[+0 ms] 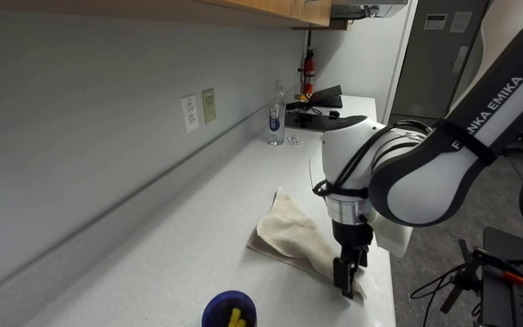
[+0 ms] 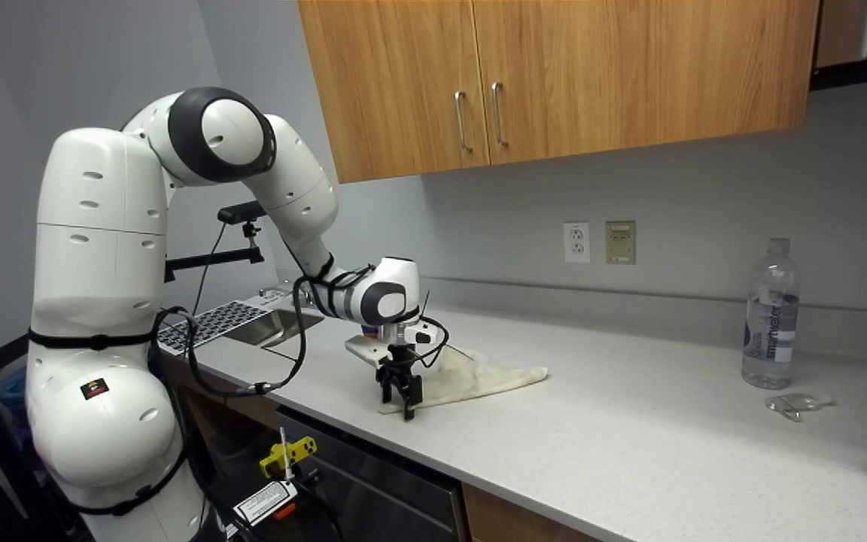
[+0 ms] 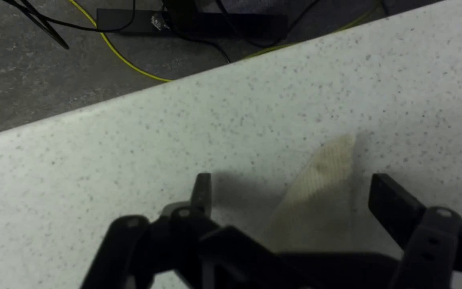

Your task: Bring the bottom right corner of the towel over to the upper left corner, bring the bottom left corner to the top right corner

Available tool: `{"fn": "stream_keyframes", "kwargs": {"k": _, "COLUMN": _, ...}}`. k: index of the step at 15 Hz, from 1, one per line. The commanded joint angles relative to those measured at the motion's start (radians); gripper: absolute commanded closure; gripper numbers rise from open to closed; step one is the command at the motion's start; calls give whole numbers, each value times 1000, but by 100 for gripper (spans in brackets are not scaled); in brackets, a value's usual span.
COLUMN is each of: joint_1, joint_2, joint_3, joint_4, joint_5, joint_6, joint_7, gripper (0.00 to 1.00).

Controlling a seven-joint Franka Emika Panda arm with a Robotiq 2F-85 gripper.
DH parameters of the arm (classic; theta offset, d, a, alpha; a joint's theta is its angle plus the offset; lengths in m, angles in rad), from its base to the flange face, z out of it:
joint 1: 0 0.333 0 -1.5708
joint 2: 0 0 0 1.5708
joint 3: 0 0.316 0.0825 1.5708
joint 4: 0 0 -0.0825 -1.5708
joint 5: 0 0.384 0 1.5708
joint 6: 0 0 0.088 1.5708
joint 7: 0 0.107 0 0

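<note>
Two black fingers spread wide here, and the gripper straddles a corner of the towel! Pale counter shows on either side of that cloth point in the wrist view; it sits closer to the finger on the right, and both pads stand off it. Lower down, the gripper's black body hides the fabric. Do the tips touch the counter? I can't tell.

And the towel itself: rumpled on the counter in an exterior view, a flap lying over a lower layer, one point aimed at the far end. Another corner pokes out right of the gripper in an exterior view.

Edges now! The counter's front edge slants across near the fingertips, with dark floor beyond. Room? To the left in an exterior view, a broad strip of counter runs from the towel to the wall, with a blue bowl of yellow pieces at the near end, apart from the cloth. To the right in an exterior view, counter stretches well away to an upright bottle near the wall.
</note>
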Motion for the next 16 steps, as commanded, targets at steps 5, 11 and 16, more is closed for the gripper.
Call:
{"fn": "stream_keyframes", "kwargs": {"k": 5, "joint_1": -2, "joint_2": -5, "joint_3": 29, "joint_4": -24, "joint_5": 19, "joint_6": 104, "joint_7": -3, "gripper": 51}}
{"fn": "stream_keyframes", "kwargs": {"k": 11, "joint_1": 14, "joint_2": -9, "joint_3": 1, "joint_4": -29, "joint_5": -19, "joint_6": 128, "joint_7": 32, "gripper": 96}}
{"fn": "stream_keyframes", "kwargs": {"k": 16, "joint_1": 4, "joint_2": -51, "joint_3": -20, "joint_4": -78, "joint_5": -27, "joint_6": 79, "joint_7": 46, "gripper": 97}}
